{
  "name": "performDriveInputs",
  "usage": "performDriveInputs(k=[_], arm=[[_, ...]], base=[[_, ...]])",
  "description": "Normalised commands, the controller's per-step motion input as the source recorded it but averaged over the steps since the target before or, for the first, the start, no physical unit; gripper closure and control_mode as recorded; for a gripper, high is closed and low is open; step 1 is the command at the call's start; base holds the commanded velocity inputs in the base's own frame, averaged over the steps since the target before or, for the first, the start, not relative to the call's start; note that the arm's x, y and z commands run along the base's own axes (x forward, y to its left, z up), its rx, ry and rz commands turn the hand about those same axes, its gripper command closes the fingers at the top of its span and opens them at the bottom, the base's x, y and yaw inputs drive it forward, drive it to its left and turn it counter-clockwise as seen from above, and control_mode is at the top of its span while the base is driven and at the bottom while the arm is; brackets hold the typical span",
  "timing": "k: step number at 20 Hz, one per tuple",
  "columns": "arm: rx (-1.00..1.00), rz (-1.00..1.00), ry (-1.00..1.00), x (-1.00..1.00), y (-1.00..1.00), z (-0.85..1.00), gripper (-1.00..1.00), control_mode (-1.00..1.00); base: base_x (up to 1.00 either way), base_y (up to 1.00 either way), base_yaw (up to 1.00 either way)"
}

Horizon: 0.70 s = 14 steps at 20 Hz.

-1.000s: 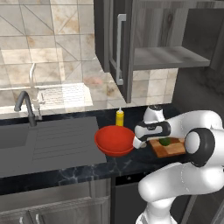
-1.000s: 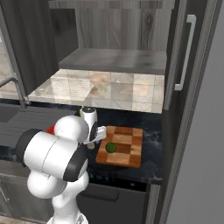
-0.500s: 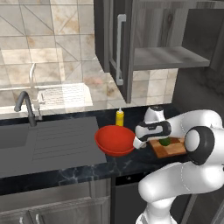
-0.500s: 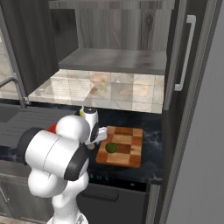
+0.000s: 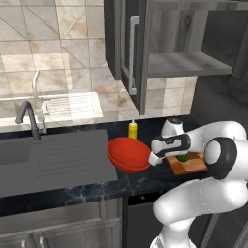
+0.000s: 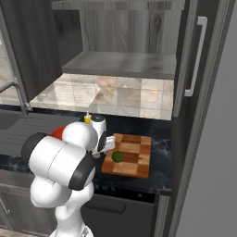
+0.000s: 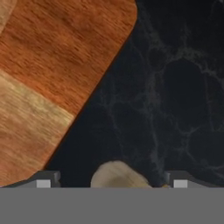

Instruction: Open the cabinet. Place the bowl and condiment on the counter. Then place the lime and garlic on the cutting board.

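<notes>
Black veined table [image 7: 175,87] lies bare past the rounded corner of the checkered cutting board [image 7: 48,74] in the hand view. The pale garlic [image 7: 117,175] sits at that view's bottom, between the tool's [image 7: 113,181] fingertips [image 7: 43,179], which stand spread on either side of it; whether they touch it cannot be told. The lime [image 6: 117,157] rests on the board. The red bowl [image 5: 128,154] lies just left of the arm, the yellow condiment [image 5: 132,129] behind it. The cabinet [image 5: 160,43] hangs open above, its shelf bare.
</notes>
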Motion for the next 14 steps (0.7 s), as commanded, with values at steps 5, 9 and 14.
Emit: performDriveInputs(k=[5,9,14], arm=[[0.0,0.07,-0.05,0.0,0.05,-0.06,-1.0,-1.0],[0.0,0.06,-0.06,0.0,0.0,0.02,-1.0,-1.0],[0.0,0.08,-0.01,0.0,0.04,-0.01,-1.0,-1.0]], base=[[0.0,0.0,0.0],[0.0,0.0,0.0],[0.0,0.0,0.0]])
